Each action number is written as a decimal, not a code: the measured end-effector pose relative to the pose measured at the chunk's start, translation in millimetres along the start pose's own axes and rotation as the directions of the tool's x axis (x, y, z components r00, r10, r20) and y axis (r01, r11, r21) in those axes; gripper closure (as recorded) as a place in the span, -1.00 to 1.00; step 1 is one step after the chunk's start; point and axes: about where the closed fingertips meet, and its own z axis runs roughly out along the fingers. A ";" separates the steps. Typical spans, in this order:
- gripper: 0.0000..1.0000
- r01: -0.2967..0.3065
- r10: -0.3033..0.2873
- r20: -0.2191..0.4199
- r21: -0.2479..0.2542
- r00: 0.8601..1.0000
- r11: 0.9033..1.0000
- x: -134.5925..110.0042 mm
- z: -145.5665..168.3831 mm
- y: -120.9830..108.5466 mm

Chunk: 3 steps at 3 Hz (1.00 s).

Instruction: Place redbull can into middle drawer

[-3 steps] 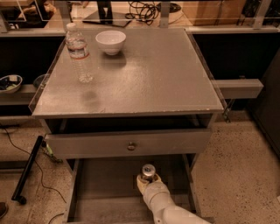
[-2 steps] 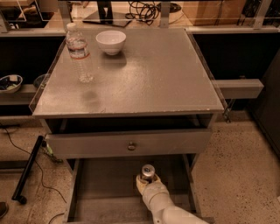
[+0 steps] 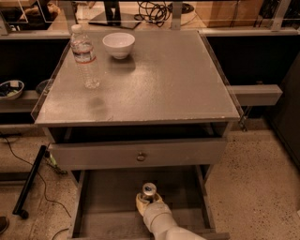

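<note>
1. Reaching up from the bottom edge of the view, the pale arm [image 3: 161,222] ends in the gripper [image 3: 149,201], which sits inside the open middle drawer [image 3: 105,199], right of its centre line.
2. The gripper is closed around the redbull can [image 3: 149,190]. Its cream fingers [image 3: 140,201] hug the can's lower body on both sides.
3. The redbull can stands upright, with its silver pull-tab top showing above the fingers. It is within the drawer's walls, over the bare floor. Whether its base touches that floor is hidden by the gripper.
4. The middle drawer is pulled well out beneath the upper drawer front [image 3: 93,154]. That front carries a round brass knob [image 3: 140,156] and is itself pulled out a little.
5. On the grey table top [image 3: 164,84], a clear water bottle [image 3: 85,58] stands upright towards the left side, about midway front to back. A white bowl [image 3: 118,44] sits just to its right and further back, apart from the bottle.
6. A second bowl [image 3: 10,88] rests on a lower shelf to the left.
7. Dark cables [image 3: 154,9] lie on the surface behind the table.
8. A black bar [image 3: 30,180] lies on the speckled floor [image 3: 262,178] at left.
</note>
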 end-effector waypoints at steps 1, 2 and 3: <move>1.00 -0.006 0.006 0.005 0.008 1.000 1.000 0.2 3.1 -1.3; 1.00 -0.030 0.029 0.022 0.019 0.999 0.999 -3.6 40.8 -4.6; 1.00 -0.032 0.032 0.021 0.020 0.999 0.999 -2.6 40.4 -4.7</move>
